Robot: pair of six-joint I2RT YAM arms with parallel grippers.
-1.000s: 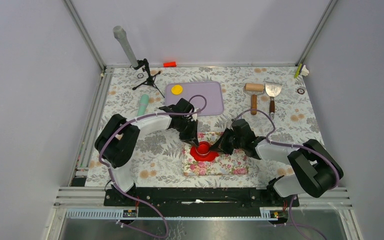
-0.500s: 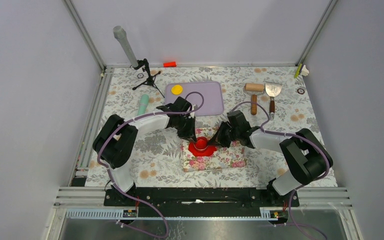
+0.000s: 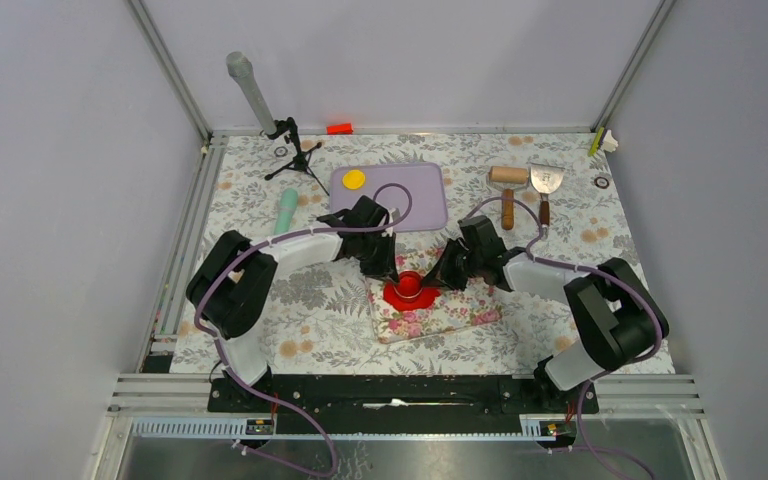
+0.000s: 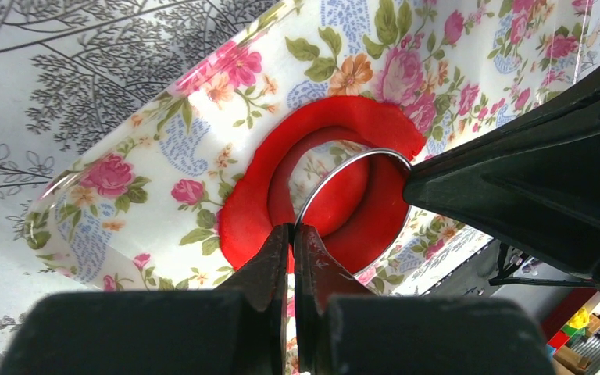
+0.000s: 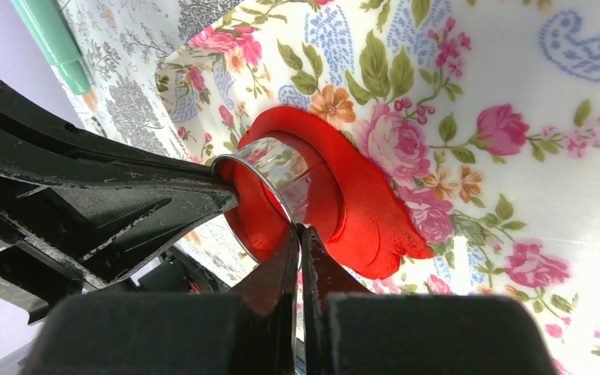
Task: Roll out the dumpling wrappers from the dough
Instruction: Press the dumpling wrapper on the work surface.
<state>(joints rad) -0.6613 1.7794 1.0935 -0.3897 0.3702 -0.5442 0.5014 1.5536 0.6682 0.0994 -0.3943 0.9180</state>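
The jaws of the left gripper (image 4: 291,230) are pressed almost together, and the thin metal rim of a ring cutter (image 5: 277,173) is pinched between them. The jaws of the right gripper (image 5: 298,230) are closed just as narrowly on the opposite side of the same rim, so the ring is held from both sides at once.

The ring is set down into the dough (image 4: 344,125), a flat, irregular bright red sheet that is spread out around it. A round patch of the same red clay is seen inside the ring. Whether that patch is cut free from the sheet cannot be told.

The sheet is laid on a floral mat (image 3: 450,312), which is placed askew on the leaf-patterned table (image 3: 310,330), between the two arms.

Farther back, a yellow wrapper (image 3: 354,179) is seen lying flat on the left part of a lilac tray (image 3: 415,195), well apart from both grippers. To the right of the tray, a wooden rolling pin (image 3: 507,190) and a metal scraper (image 3: 545,185) are laid side by side. A pale green tube (image 3: 287,209) is placed left of the tray, and a small red-orange block (image 3: 339,128) is found at the far edge.
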